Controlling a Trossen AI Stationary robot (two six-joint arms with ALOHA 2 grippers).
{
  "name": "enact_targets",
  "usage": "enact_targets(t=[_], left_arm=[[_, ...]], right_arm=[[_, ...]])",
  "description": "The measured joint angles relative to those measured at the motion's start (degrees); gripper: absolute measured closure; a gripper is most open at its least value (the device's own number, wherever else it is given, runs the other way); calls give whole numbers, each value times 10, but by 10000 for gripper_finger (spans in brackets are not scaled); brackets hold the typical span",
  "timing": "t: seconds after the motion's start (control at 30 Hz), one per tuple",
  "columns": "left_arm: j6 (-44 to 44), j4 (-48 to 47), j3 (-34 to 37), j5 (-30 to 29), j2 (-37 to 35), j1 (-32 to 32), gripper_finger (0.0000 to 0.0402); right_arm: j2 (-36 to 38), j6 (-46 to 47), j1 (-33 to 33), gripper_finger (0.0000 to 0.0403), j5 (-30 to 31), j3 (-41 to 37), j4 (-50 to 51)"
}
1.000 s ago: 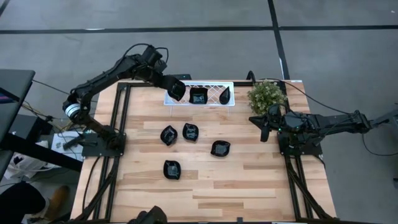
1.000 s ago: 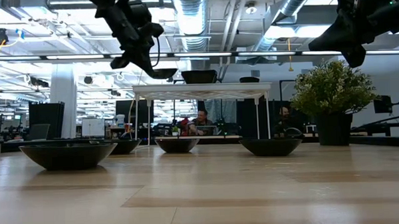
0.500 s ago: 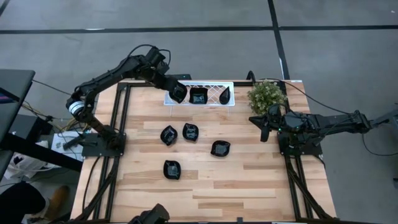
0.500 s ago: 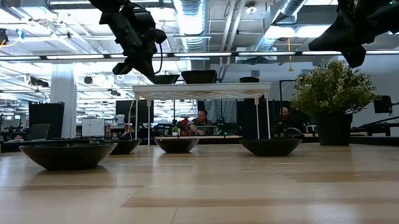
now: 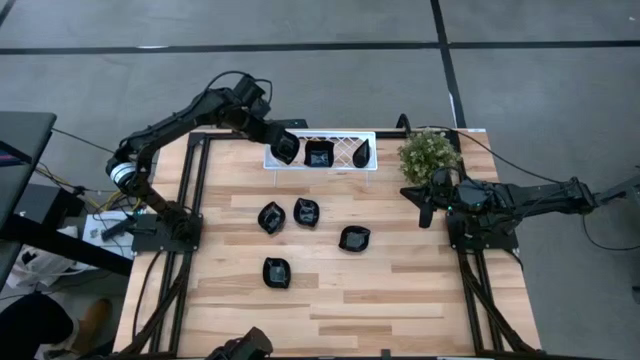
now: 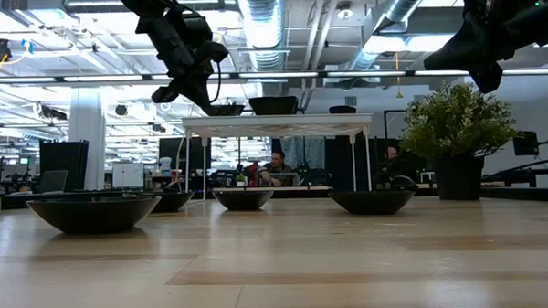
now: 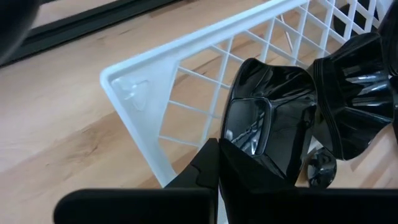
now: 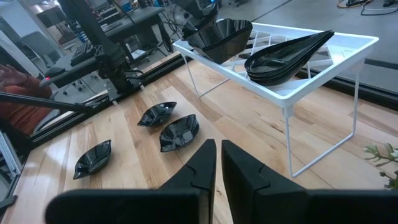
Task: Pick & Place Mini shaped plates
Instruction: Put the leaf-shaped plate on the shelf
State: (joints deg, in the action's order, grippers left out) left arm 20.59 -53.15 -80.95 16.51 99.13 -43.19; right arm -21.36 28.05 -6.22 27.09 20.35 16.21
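The mini shaped plate [image 5: 287, 148] I carry sits at the left end of the white lattice tray [image 5: 341, 138], just beside a squarish plate [image 5: 319, 154]; my left end effector [image 5: 283, 147] is clamped on its rim; a stack of leaf-shaped plates [image 5: 362, 152] lies at the tray's right end, so more than three plates on the tray; four more [image 5: 306, 212] rest mid-surface, well apart from the wooden surface [image 5: 400, 290] edges, with open room nearer me; my right end effector [image 5: 426, 212] hangs together beside the plant [image 5: 428, 154].

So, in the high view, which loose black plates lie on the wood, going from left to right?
Plate behind the front one → plate at the front → plate beside the first one → plate farthest right.
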Motion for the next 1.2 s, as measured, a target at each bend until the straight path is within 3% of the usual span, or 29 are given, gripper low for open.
enact_targets(t=[1.2], left_arm=[[28, 10, 21, -5, -1, 8, 398]], right_arm=[[0, 0, 0, 381, 0, 0, 0]])
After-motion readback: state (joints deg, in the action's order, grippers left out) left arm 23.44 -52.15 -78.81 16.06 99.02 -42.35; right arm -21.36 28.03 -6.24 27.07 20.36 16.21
